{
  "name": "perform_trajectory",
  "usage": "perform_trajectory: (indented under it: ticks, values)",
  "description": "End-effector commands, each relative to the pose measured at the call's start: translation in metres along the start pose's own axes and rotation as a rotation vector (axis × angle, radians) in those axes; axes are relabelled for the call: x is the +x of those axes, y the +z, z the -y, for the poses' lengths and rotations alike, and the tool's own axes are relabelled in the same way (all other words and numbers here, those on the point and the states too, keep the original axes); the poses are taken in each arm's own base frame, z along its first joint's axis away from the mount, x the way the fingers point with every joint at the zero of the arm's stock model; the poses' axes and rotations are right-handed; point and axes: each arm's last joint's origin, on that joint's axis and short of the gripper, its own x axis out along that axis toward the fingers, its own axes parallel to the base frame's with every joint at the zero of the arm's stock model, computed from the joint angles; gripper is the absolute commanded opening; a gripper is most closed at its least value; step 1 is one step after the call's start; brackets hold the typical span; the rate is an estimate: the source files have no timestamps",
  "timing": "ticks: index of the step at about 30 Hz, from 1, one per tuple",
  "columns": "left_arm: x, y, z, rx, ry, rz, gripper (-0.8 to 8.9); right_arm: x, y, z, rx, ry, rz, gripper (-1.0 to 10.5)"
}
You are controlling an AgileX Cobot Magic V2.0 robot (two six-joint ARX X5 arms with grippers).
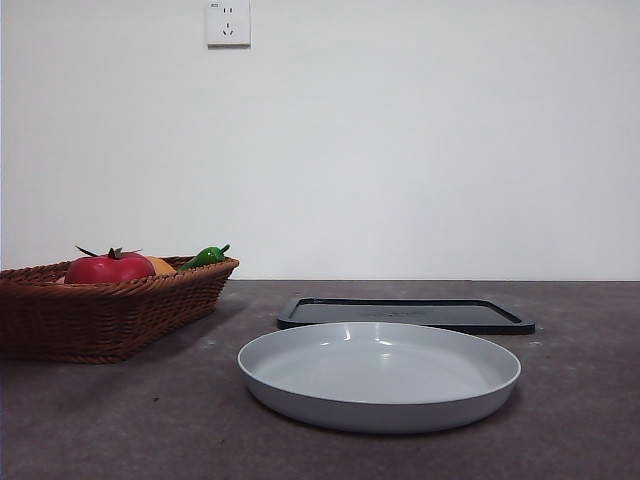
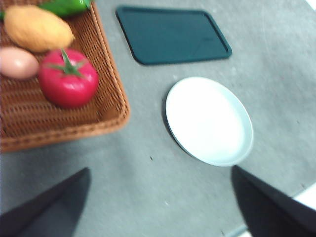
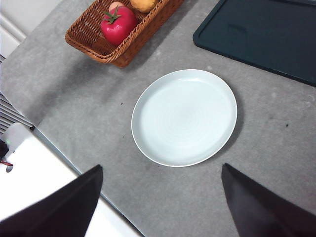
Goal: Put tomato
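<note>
The red tomato (image 1: 108,268) with a green stem lies in a brown wicker basket (image 1: 100,310) at the left of the table. It also shows in the left wrist view (image 2: 68,79) and in the right wrist view (image 3: 118,24). A pale grey round plate (image 1: 380,375) stands in the middle front, and shows in both wrist views (image 2: 209,120) (image 3: 184,117). My left gripper (image 2: 163,207) is open and empty, high above the table between basket and plate. My right gripper (image 3: 163,202) is open and empty, high above the table's front edge near the plate.
In the basket (image 2: 106,106) beside the tomato lie an orange fruit (image 2: 37,28), a green pepper (image 2: 66,6) and a pale egg-like thing (image 2: 17,62). A dark flat tray (image 1: 405,315) lies behind the plate. A wall with a socket (image 1: 228,22) stands behind.
</note>
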Motion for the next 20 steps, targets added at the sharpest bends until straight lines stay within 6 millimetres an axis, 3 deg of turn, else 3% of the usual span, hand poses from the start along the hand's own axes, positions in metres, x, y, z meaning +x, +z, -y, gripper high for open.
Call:
perform_trajectory:
  ticks: [1,9,20]
  values:
    - [0.000,0.007,0.000,0.024,0.010,0.016,5.36,-0.003,0.005,-0.002,-0.004,0.007,0.019,4.2]
    - [0.020,0.025,-0.008,0.036,0.024,0.034,5.34,-0.003,0.005,-0.002,-0.006,0.007,0.026,4.5]
    - [0.090,0.062,-0.039,0.131,0.138,0.060,5.30,-0.003,0.005,-0.002,-0.004,0.008,0.025,4.5]
